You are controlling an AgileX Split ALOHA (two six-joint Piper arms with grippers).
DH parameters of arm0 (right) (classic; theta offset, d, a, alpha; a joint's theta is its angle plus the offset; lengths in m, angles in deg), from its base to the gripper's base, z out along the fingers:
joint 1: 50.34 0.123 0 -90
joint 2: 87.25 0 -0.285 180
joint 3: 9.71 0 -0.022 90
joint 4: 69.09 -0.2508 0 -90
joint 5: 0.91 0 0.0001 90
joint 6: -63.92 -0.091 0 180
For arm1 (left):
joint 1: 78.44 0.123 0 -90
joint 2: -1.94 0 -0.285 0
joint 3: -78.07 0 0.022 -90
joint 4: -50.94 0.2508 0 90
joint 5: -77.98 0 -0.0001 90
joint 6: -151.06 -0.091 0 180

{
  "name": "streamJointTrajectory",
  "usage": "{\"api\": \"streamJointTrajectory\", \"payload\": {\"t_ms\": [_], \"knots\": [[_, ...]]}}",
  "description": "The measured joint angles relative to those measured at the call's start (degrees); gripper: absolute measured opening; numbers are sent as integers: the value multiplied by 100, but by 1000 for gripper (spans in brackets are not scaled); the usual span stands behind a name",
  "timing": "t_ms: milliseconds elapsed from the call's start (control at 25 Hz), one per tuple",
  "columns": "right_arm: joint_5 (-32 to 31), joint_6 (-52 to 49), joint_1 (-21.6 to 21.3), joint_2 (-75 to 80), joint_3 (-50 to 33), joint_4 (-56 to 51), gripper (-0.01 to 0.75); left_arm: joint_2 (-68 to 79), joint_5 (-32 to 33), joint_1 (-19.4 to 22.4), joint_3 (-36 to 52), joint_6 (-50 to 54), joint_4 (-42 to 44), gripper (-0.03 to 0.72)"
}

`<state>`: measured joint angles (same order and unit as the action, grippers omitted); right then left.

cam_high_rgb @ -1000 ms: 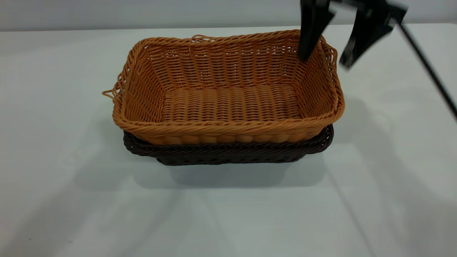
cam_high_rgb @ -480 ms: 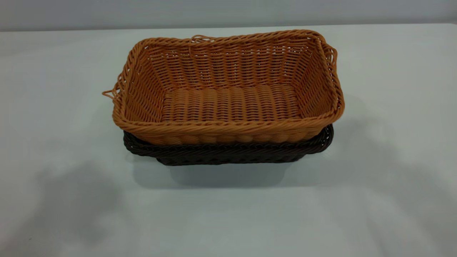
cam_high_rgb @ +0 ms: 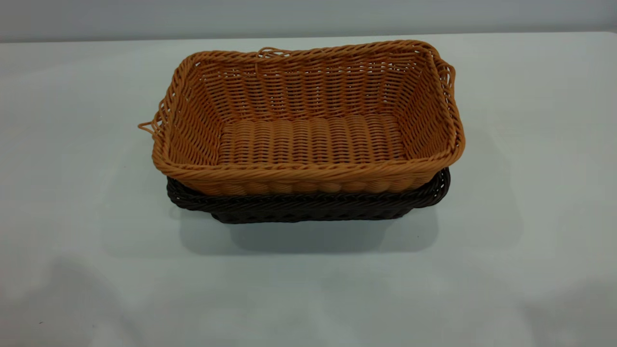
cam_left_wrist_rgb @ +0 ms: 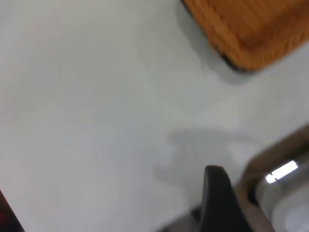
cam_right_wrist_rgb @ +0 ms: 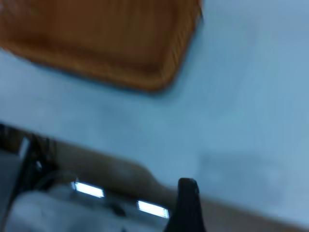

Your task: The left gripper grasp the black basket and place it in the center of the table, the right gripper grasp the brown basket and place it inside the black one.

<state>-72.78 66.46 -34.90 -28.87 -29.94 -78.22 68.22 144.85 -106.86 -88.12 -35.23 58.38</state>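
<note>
The brown basket (cam_high_rgb: 308,140) sits nested inside the black basket (cam_high_rgb: 308,206) in the middle of the table (cam_high_rgb: 72,144). Only the black basket's rim and lower wall show beneath it. Both baskets stand level and nothing touches them. Neither gripper is in the exterior view. In the left wrist view a dark part of the left gripper (cam_left_wrist_rgb: 217,198) shows above bare table, far from a corner of the brown basket (cam_left_wrist_rgb: 251,29). In the right wrist view a dark part of the right gripper (cam_right_wrist_rgb: 187,205) shows near the table edge, well away from the brown basket (cam_right_wrist_rgb: 106,43).
Bare white table surrounds the stacked baskets on all sides. A grey wall (cam_high_rgb: 308,14) runs behind the table's far edge. The right wrist view shows the table's edge and dim equipment (cam_right_wrist_rgb: 58,193) beyond it.
The right gripper, open over the brown basket's far right corner a second ago, has left the exterior view. The baskets have not moved. Arm shadows on the table have faded.
</note>
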Motion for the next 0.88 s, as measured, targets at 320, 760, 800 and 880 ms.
{"api": "streamJointTrajectory", "payload": {"t_ms": [320, 760, 800, 880], "knots": [[648, -517, 0, -1602, -2590, 321, 542, -548, -51, 0, 2088, 788, -22, 391], [818, -1085, 0, -2100, -3014, 696, 542, -1673, -518, 0, 3535, 1392, -325, 391], [818, -1091, 0, -2100, -3014, 696, 542, -1776, -518, 0, 3537, 1369, -342, 391], [818, -1091, 0, -2100, -3014, 696, 542, -2023, -518, 0, 3537, 1339, -361, 391]]}}
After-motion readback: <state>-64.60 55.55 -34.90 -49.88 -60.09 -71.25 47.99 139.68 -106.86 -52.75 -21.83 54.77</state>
